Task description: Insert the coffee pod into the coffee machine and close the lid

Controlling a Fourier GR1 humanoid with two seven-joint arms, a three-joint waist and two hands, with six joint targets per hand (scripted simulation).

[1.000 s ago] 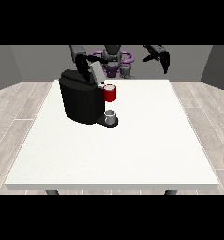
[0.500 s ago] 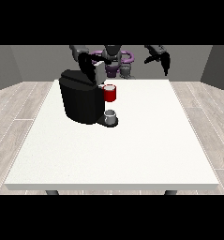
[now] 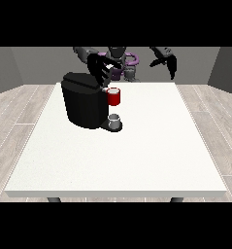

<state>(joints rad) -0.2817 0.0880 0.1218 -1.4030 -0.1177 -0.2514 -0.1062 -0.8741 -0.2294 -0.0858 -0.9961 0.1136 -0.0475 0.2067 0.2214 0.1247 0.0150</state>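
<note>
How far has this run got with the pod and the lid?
Done: nothing certain; the pod itself is not visible. In hand: the hand at the view's left hovers over the black coffee machine, by its red part. A small cup sits on the machine's base. Left: closing the lid. The other hand is idle.

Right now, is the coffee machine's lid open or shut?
Cannot tell: the hand at the view's left hides the lid area atop the coffee machine.

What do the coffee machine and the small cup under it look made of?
Coffee machine: looks like matte black plastic, dark all over with only a faint sheen along the top edge. Cup: grey, dull metal or plastic; its look leaves that open.
</note>
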